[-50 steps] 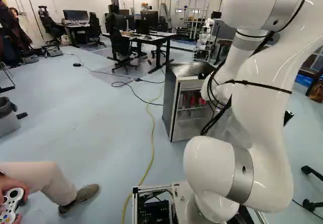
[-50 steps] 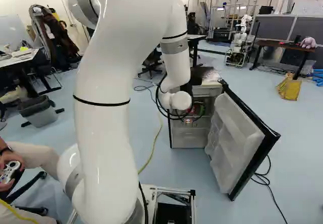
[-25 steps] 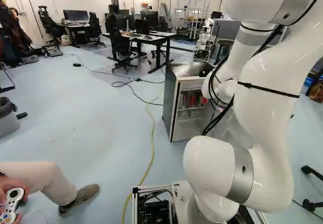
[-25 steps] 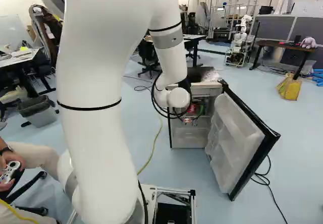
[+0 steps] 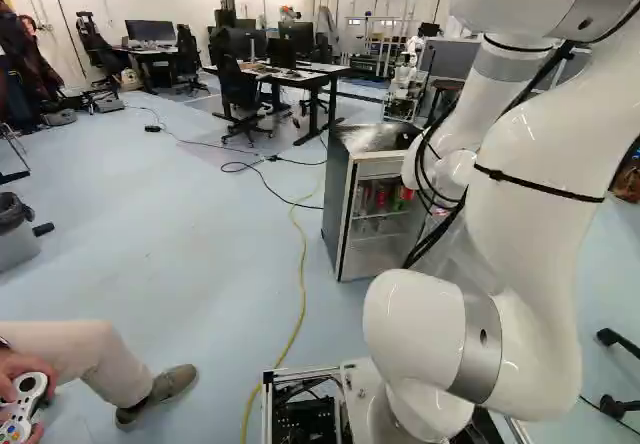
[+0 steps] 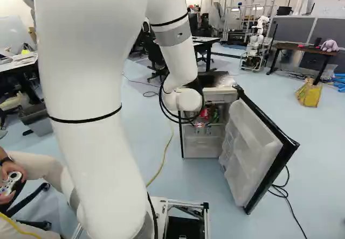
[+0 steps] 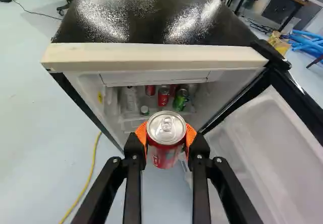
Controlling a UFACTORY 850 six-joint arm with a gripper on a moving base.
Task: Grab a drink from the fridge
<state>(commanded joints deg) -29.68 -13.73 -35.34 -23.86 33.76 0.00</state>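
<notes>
Can, one, held: red side wall with pale print, bare silver lid. Round rim, bright and raised; pull tab at the lid's middle, unopened as far as can be seen. Lid faces the wrist camera; the body runs away beneath it, its lower part darker red. Sides look smooth, without visible dents.

Gripper, black, two fingers, closed on the can: one orange pad to each side of it, both touching. In the base views the arm covers most of this end.

Location of can: in the gripper, before the open front of the fridge.

Fridge: dark, glossy top, pale front edge, white interior. Door swung wide, black outside edge, white moulded lining.

Contents, on the shelf: one red can with silver lid; one green can, leaning, beside it; further red cans, partly hidden; one clear bottle, near the inner wall.

Floor, beside the fridge: yellow cable, one. Beyond the fridge: another robot, white; yellow bag, one.
</notes>
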